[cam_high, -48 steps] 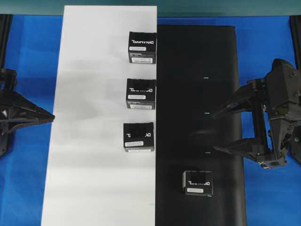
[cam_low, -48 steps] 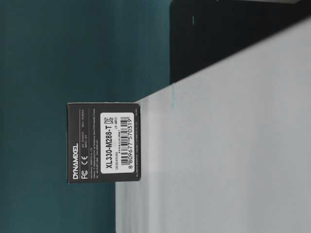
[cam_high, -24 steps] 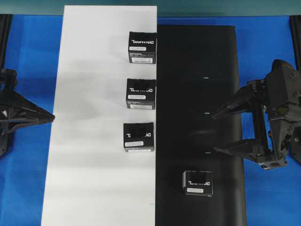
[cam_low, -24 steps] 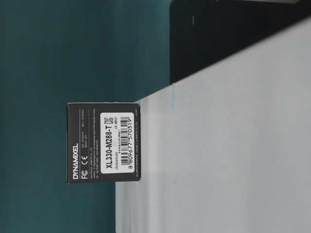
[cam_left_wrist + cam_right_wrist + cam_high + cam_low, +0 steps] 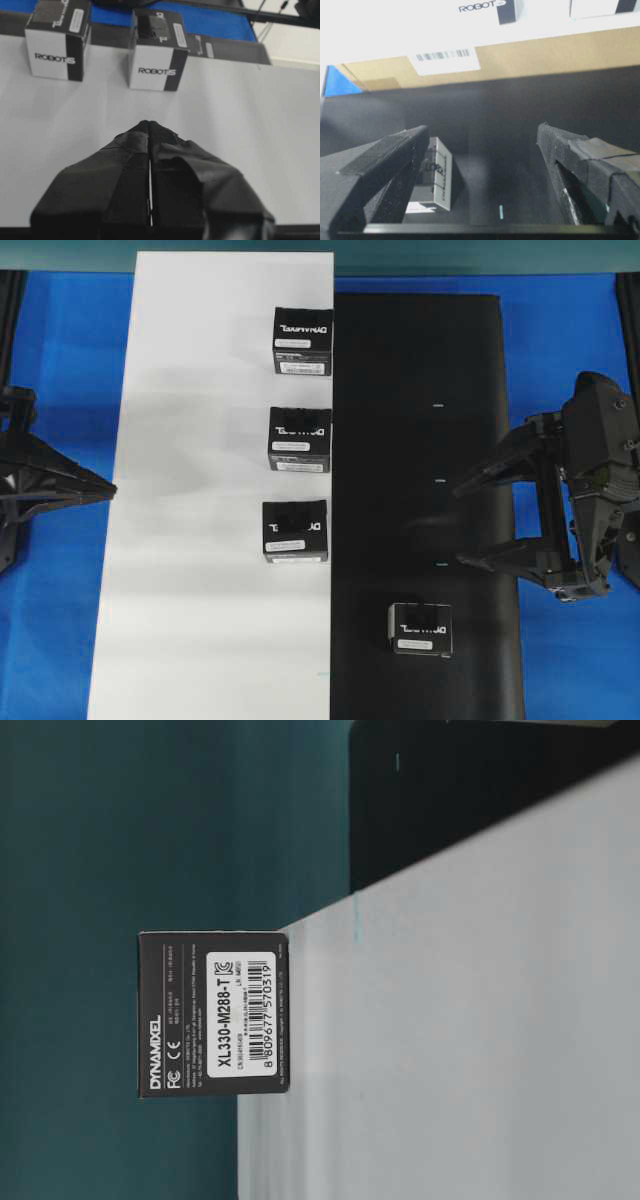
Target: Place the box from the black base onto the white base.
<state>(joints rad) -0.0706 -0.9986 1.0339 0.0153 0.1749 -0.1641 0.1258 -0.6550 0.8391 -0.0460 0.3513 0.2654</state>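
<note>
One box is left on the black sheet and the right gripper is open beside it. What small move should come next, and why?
Probably shift the right gripper toward the near end of the black sheet until it is over the last box, then lower it. Its jaws stand wide open and empty, level with the sheet's middle rather than the box. The other three boxes already sit on the white sheet.

Left tool (image 5: 105,488), at the left edge of the overhead view, points rightward with its fingers (image 5: 135,145) pressed together, holding nothing. Right tool (image 5: 462,523), at the right edge, points leftward with its jaws spread wide, empty, wrist slightly rolled.
</note>
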